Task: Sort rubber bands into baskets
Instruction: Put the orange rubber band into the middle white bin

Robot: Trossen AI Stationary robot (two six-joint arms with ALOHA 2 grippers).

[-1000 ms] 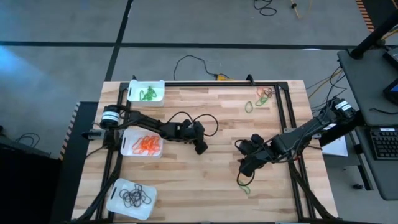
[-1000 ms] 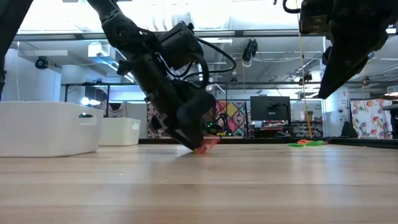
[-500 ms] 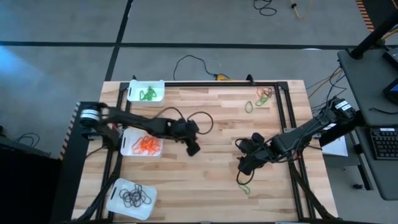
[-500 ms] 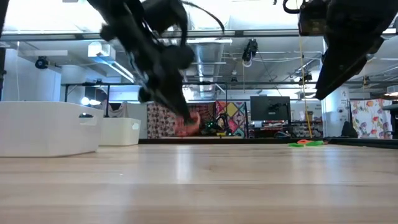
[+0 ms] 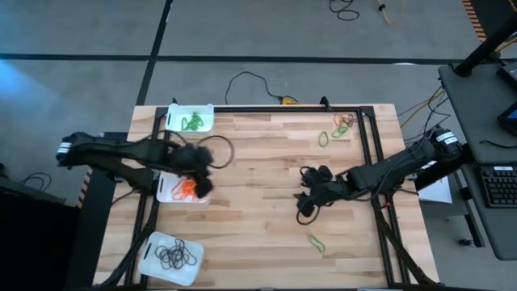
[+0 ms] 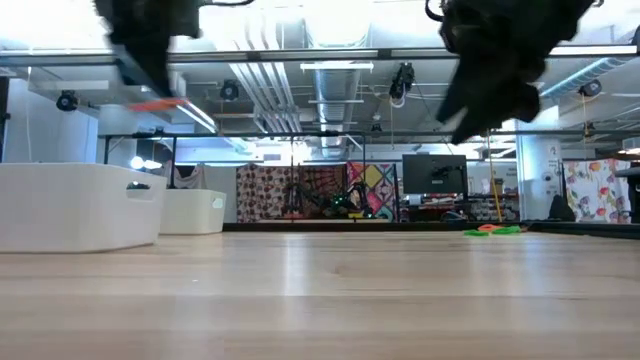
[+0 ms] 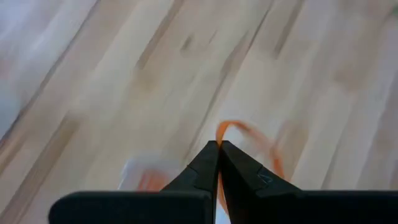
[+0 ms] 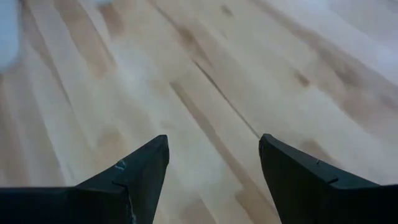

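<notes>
Left gripper point(image 7: 217, 147) jaws pinch an orange rubber band point(image 7: 249, 134) — right gripper point(image 8: 213, 149) jaws spread.

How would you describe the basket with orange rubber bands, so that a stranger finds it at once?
Three white baskets line the wooden table's left edge. Take the middle basket, under the left gripper. It holds orange bands, while the far basket holds green ones and the near basket black ones.
</notes>
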